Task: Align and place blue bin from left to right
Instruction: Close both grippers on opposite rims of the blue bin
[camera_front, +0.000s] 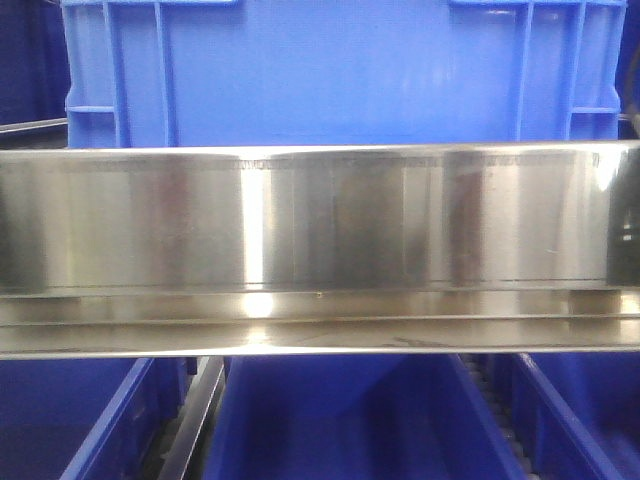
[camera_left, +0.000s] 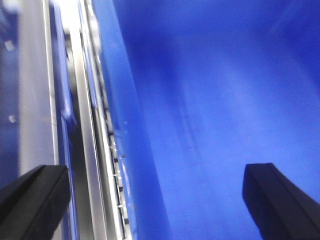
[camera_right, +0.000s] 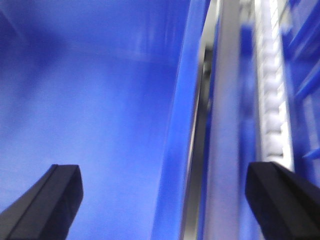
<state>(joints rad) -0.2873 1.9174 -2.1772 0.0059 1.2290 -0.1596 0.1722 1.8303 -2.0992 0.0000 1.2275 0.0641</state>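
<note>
The blue bin (camera_front: 330, 420) is seen in the middle of the lower row, beneath the steel rail (camera_front: 320, 230), flanked by 2 neighbouring bins (camera_front: 60, 420). The left wall of the blue crate above the rail is straddled by the left gripper (camera_left: 156, 172), which is spread wide. The crate's right wall is straddled by the right gripper (camera_right: 162, 170), likewise released, beside a roller track (camera_right: 272, 100). This larger blue crate (camera_front: 340, 70) is set above the rail.

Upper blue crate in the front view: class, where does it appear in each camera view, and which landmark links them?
Front: upper blue crate, top centre, above the steel beam.
Left wrist: the crate fills the right.
Right wrist: the crate fills the left.
Landmark: roller track along its right wall.
</note>
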